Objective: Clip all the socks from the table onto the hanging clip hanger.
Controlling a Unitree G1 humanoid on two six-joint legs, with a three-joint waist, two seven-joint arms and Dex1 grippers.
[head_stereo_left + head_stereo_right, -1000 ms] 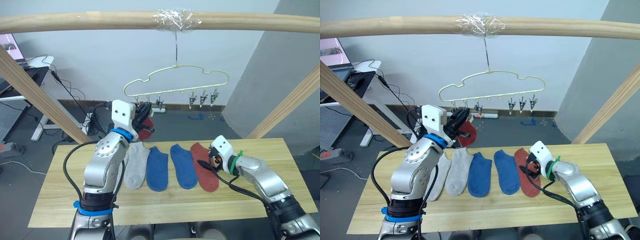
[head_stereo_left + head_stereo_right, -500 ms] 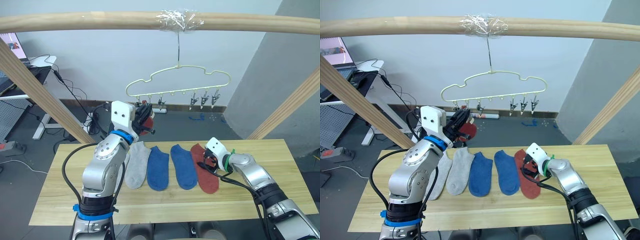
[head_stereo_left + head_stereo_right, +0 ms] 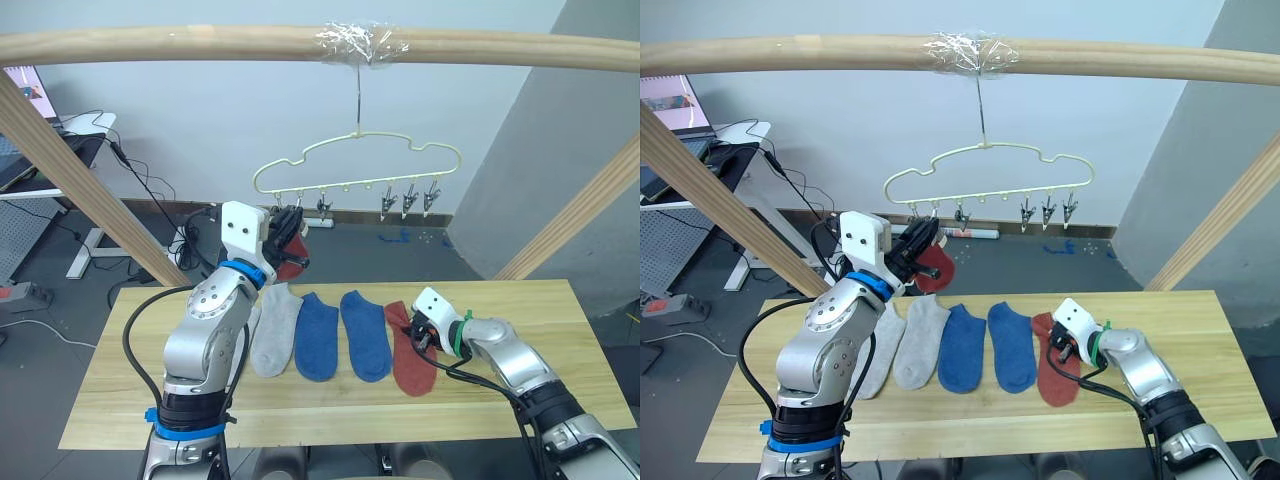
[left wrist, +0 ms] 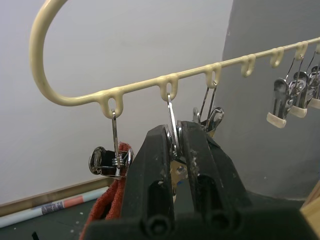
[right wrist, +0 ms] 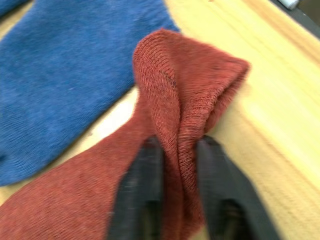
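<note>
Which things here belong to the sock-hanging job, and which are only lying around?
For the job: clip hanger; hung red sock; red sock pinched by the right gripper; blue socks; grey socks; table.

Lying about: laptop; desk; floor cables.

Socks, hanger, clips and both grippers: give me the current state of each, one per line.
Rust red sock on the table: cuff pinched into a raised fold by the right gripper.
Rust red sock at the hanger: hanging from the end clip.
Two blue socks: flat on the table.
Two light grey socks: flat, untouched.
Clip hanger: hooked on the beam.
Left gripper: fingers shut on the second clip.
</note>
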